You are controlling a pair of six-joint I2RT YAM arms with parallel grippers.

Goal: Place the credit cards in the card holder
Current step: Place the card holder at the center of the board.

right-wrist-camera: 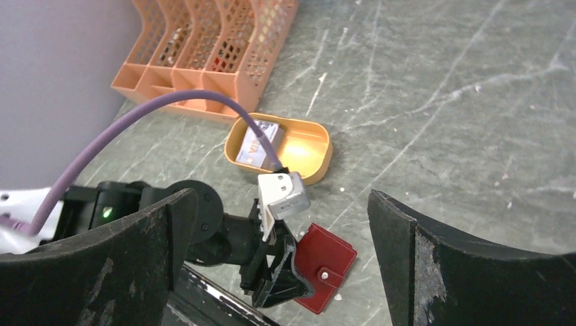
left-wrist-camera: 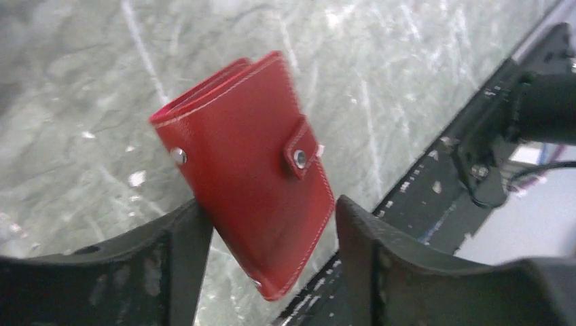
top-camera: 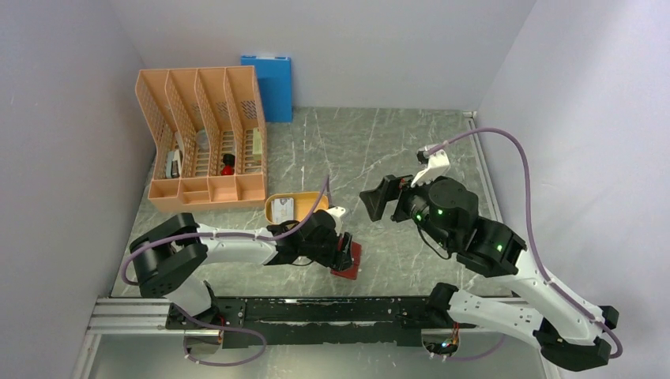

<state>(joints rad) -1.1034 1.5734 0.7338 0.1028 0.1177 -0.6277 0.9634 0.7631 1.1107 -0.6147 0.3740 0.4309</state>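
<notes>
Two things decide my next move: the card holder [left-wrist-camera: 251, 170] and the orange tray [right-wrist-camera: 319, 163] where the credit cards [right-wrist-camera: 257, 144] lie. Taking the tray as my mark, the holder is just on its near side, toward my arm bases and slightly to the right in the top view. It is close to the tray but not touching it.

My left gripper [left-wrist-camera: 270, 207] sits right at the holder with its fingers apart, one either side of the red cover. The cover fills nearly the whole gap. It seems to brush one finger, but I cannot tell whether it is pressed or loose. Its long axis runs roughly out along my fingers at a slant, so they flank its short width. From my right wrist camera it looks to lie flat on the table.

The holder is folded shut, with its tab snapped across the cover. I judge it has to be opened before any card goes in.

My right gripper [top-camera: 382, 199] hangs further right of the tray, above the table, with its fingers spread wide and nothing between them. My left is much the nearer arm to both tray and holder.

I can make out one card face at the tray's left end. I cannot say how many lie under it.
</notes>
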